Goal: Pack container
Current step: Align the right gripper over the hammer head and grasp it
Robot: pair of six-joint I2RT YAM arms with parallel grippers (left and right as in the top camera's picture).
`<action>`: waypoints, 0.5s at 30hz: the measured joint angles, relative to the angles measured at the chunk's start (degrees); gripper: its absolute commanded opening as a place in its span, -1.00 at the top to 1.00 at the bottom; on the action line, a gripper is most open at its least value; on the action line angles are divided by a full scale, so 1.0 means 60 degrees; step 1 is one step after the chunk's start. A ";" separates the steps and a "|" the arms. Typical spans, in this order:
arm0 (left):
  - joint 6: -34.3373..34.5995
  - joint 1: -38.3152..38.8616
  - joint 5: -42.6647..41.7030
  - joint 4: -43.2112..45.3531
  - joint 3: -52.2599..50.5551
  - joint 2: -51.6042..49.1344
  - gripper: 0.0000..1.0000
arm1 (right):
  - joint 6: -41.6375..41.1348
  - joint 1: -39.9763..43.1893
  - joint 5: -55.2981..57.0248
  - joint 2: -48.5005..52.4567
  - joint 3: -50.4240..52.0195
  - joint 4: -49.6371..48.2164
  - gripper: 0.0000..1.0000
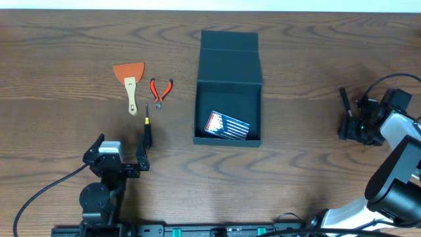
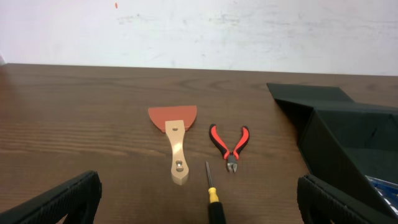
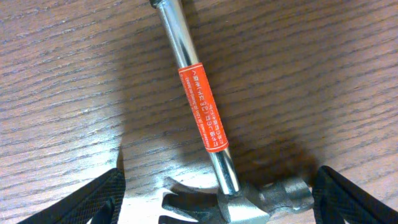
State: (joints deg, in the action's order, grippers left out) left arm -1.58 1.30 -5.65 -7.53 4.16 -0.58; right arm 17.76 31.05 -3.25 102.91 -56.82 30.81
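While both grippers stand empty, the container (image 1: 229,79) sits open at mid-table.
Left gripper (image 1: 122,153) gapes wide on nothing; right gripper (image 3: 217,186) is spread astride a hammer (image 3: 199,106), not gripping it. Beyond lie a screwdriver (image 1: 147,128), pliers (image 1: 160,89) and a scraper (image 1: 129,76); in the box is perhaps a card packet (image 1: 227,124).

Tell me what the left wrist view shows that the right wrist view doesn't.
Only the left wrist: an orange scraper, red-handled pliers, a screwdriver and the open container. Only the right wrist: a hammer with an orange label on its steel shaft. Both: the brown wooden table.
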 measured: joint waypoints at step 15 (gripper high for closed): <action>0.0000 0.0000 0.0000 0.0000 0.0000 0.0000 -0.97 | -0.0284 -0.0426 0.0007 0.0000 -0.0015 0.0076 -0.53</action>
State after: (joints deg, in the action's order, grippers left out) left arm -1.58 1.30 -5.65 -7.53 4.16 -0.58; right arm 16.05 28.49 -3.20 102.91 -56.90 31.27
